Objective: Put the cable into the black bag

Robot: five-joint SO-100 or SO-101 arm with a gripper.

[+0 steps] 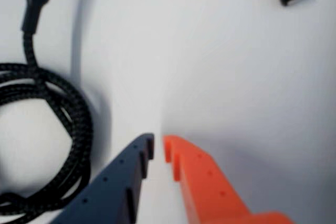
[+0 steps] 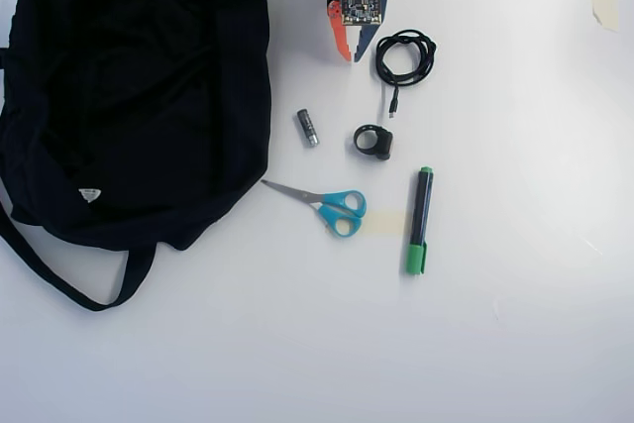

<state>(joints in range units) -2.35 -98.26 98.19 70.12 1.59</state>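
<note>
One coiled cable [image 2: 404,56] trails its plug toward the scissors [image 2: 332,207], beside the clenched, empty tool [image 2: 352,54].

Overhead view looks straight down on the whole table; wrist view rides close, sharing the cable [image 1: 52,124].

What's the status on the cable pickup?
Gripper shut, empty, beside the coil. Cable coiled on table, untouched. Black bag across the table. Battery and scissors lie between.
</note>
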